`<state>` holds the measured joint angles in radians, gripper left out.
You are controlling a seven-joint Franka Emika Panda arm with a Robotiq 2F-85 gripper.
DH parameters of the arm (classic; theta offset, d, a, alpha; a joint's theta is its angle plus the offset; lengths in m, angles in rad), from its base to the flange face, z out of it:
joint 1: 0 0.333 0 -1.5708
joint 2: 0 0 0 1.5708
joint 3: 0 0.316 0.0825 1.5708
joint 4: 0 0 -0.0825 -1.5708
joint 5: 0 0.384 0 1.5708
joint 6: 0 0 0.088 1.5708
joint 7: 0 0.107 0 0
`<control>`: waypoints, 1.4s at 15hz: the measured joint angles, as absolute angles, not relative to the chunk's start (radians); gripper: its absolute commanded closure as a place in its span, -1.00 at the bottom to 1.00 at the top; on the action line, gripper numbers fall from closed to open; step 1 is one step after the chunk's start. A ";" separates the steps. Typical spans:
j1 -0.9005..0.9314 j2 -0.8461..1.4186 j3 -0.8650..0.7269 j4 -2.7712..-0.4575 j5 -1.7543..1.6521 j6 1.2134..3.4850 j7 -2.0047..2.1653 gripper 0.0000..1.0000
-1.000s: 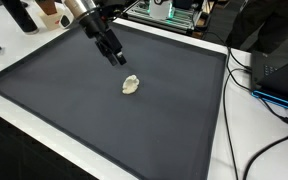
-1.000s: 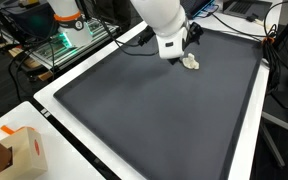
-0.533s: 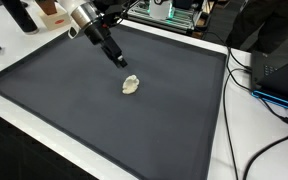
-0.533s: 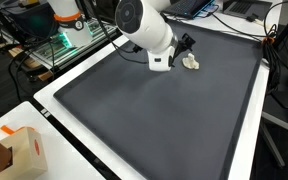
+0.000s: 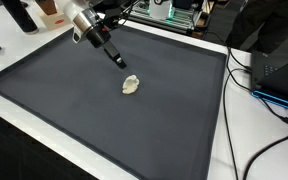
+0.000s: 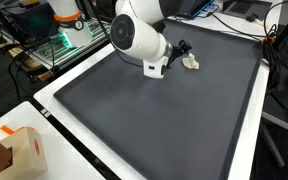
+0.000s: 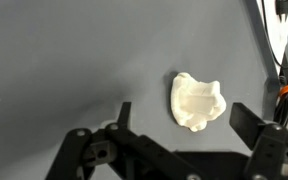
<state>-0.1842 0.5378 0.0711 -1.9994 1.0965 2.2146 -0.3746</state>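
A small crumpled white lump [image 5: 131, 85] lies on the dark grey mat [image 5: 74, 110], towards its far side. My gripper [image 5: 119, 62] hangs just above the mat, a short way from the lump and pointing at it, with the arm slanting in from the far edge. In another exterior view the gripper [image 6: 181, 50] sits right beside the lump [image 6: 191, 62]. The wrist view shows the lump [image 7: 197, 101] lying just ahead of the open gripper [image 7: 183, 110], between the lines of the two fingers. Nothing is held.
The mat [image 6: 154, 120] has a white table border [image 6: 246, 140]. Black cables [image 5: 269, 100] and a dark laptop [image 5: 280, 62] lie off one side. A cardboard box [image 6: 22, 150] stands at a corner. Lab gear [image 5: 174, 12] stands behind the far edge.
The arm has swung and tilted, coming down lower over the mat. The gripper's tip has stayed near the lump and stays open. The lump has not moved.
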 measured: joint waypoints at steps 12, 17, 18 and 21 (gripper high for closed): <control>-0.119 0.563 0.005 -1.925 1.054 2.156 0.013 -1.00; -0.065 0.597 -0.028 -1.837 0.910 2.134 0.271 -1.00; -0.056 0.605 -0.034 -1.817 0.877 2.125 0.322 -1.00; -0.028 0.630 -0.049 -1.750 0.772 2.093 0.459 -1.00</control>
